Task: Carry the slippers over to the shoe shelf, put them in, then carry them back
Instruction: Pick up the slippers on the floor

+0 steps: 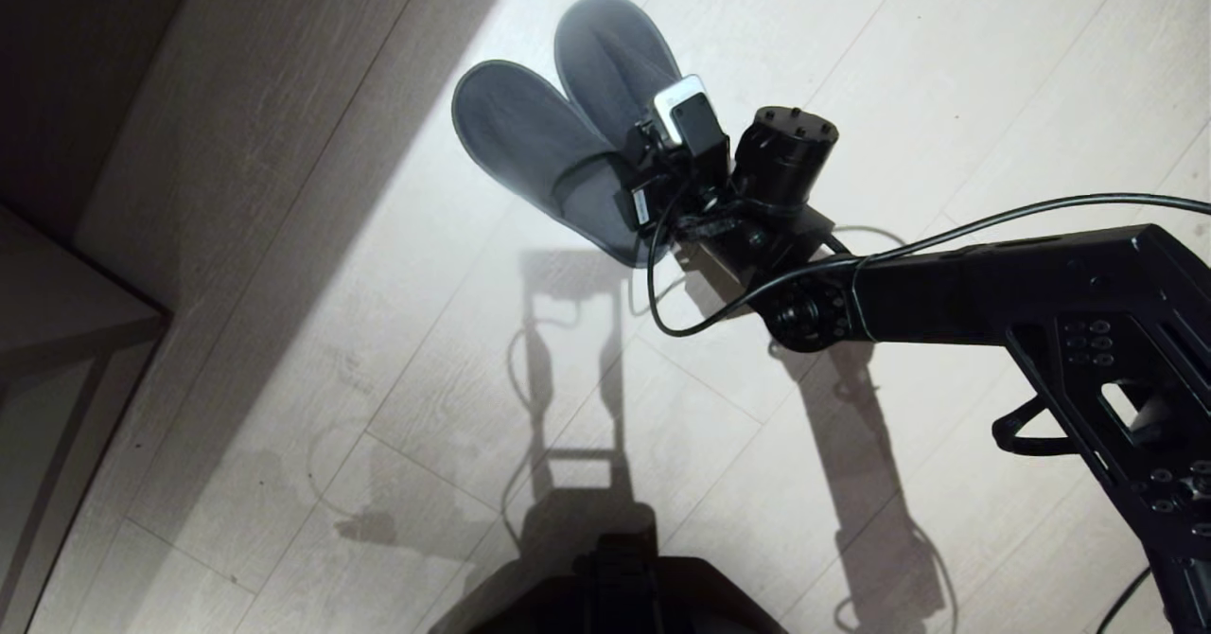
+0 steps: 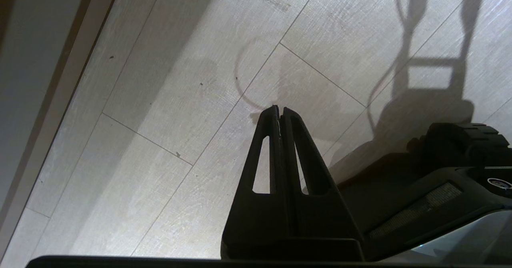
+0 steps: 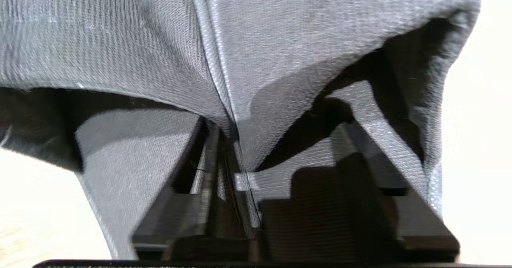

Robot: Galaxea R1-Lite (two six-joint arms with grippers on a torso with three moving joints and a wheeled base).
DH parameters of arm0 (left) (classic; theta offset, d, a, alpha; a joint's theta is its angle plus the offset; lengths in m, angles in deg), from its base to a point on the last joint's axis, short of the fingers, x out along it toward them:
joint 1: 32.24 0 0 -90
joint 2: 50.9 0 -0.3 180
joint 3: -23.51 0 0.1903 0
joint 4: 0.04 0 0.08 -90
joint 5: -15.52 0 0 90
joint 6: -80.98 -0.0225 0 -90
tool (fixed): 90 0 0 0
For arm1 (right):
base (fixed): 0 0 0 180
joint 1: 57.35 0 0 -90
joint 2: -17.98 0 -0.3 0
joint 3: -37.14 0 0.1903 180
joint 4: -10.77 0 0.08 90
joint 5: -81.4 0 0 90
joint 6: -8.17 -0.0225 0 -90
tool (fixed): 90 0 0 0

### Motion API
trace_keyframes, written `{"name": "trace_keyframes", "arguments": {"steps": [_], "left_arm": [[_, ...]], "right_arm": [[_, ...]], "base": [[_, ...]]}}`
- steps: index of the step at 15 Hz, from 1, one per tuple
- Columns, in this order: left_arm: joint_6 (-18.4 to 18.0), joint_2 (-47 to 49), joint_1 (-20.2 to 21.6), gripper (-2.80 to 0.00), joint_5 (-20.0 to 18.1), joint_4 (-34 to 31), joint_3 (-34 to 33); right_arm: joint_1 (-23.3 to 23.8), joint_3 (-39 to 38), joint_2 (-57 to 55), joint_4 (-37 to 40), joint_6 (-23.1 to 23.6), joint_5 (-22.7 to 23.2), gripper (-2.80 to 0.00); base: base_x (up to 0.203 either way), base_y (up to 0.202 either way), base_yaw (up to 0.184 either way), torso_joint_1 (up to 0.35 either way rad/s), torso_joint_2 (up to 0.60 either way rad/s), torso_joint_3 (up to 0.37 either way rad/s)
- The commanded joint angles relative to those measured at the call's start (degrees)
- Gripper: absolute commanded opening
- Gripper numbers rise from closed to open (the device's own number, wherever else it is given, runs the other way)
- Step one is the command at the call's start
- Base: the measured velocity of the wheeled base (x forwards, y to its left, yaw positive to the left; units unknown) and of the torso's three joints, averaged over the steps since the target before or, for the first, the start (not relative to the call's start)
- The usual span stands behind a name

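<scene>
The two grey slippers lie side by side on the pale floor, toes pointing away from me, and fill the right wrist view. My right gripper reaches down into their openings. In the right wrist view this gripper is open, with one finger inside each slipper and their touching inner edges in the gap. One finger lies against that seam; the other stands off it. My left gripper hangs shut and empty over bare floor. A pale wooden unit shows at the left edge; I cannot tell whether it is the shoe shelf.
The right arm with its loose cable stretches in from the right. My base sits at the bottom edge. A wall skirting runs along the floor in the left wrist view. Shadowed wood-plank floor lies between the unit and the slippers.
</scene>
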Motion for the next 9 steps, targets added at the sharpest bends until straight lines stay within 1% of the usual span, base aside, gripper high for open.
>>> {"name": "trace_keyframes", "arguments": {"steps": [1, 5, 7, 9], "left_arm": [[0.00, -0.01, 0.10, -2.80, 0.00, 0.01, 0.00], [0.00, -0.01, 0.02, -2.80, 0.00, 0.01, 0.00], [0.00, -0.01, 0.08, -2.80, 0.00, 0.01, 0.00], [0.00, -0.01, 0.02, -2.80, 0.00, 0.01, 0.00]], "right_arm": [[0.06, 0.31, -0.84, 0.27, 0.34, 0.23, -2.80], [-0.03, -0.85, 2.52, 0.48, 0.38, 2.33, -2.80], [-0.09, -2.92, 4.80, 0.60, 0.28, 3.67, -2.80], [-0.12, -3.79, 6.45, 0.52, 0.20, 3.95, -2.80]], "base": [[0.000, 0.000, 0.000, 0.000, 0.00, 0.000], [0.000, 0.000, 0.000, 0.000, 0.00, 0.000], [0.000, 0.000, 0.000, 0.000, 0.00, 0.000], [0.000, 0.000, 0.000, 0.000, 0.00, 0.000]]}}
